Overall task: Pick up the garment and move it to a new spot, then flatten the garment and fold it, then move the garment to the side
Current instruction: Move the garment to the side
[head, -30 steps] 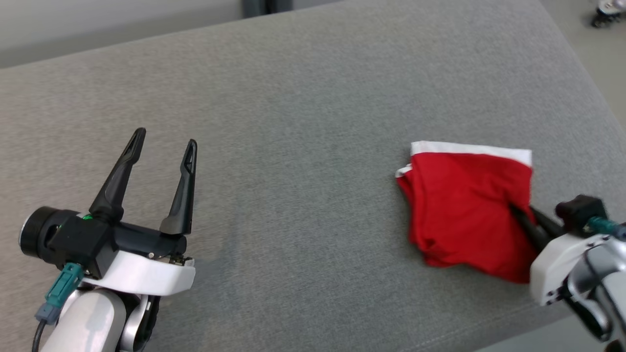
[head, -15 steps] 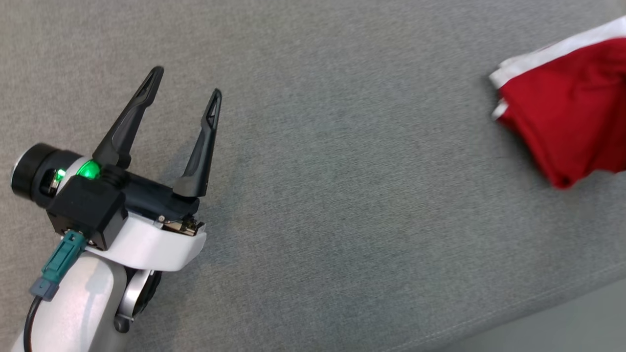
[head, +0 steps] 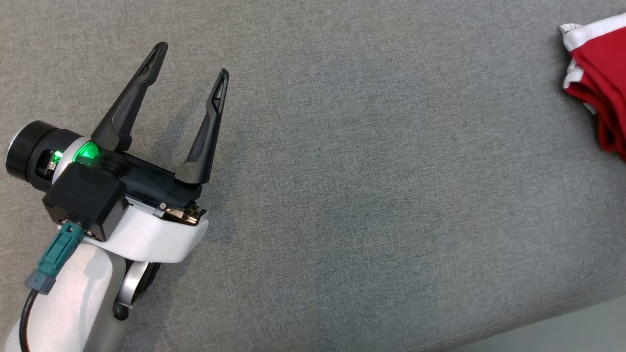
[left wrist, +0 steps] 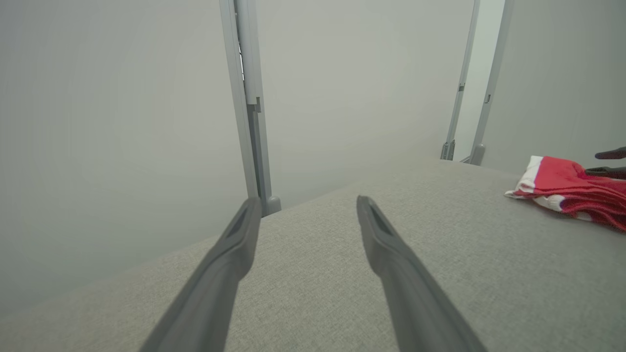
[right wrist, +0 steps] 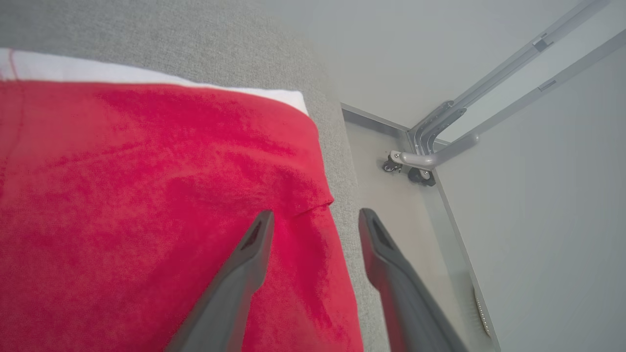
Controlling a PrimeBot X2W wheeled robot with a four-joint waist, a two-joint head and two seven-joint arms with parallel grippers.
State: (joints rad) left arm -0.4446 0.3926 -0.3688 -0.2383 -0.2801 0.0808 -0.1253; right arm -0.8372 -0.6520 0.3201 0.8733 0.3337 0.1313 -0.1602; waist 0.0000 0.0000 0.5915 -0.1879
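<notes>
Garment (head: 599, 98): folded, at cushion's (head: 367, 195) right edge
Left claw (head: 190, 59): wide open, empty, well apart from garment
Right claw (right wrist: 317, 214): open over garment, holding nothing
Risk: a nudge could slide it off the edge

**Far apart, left and right**

The folded red-and-white cloth garment (head: 599, 83) lies on the grey fabric cushion (head: 367, 171), far right. The black two-fingered left gripper (head: 192, 59) sits over its near left, well apart. The right gripper (right wrist: 317, 214) straddles the garment's edge.
</notes>
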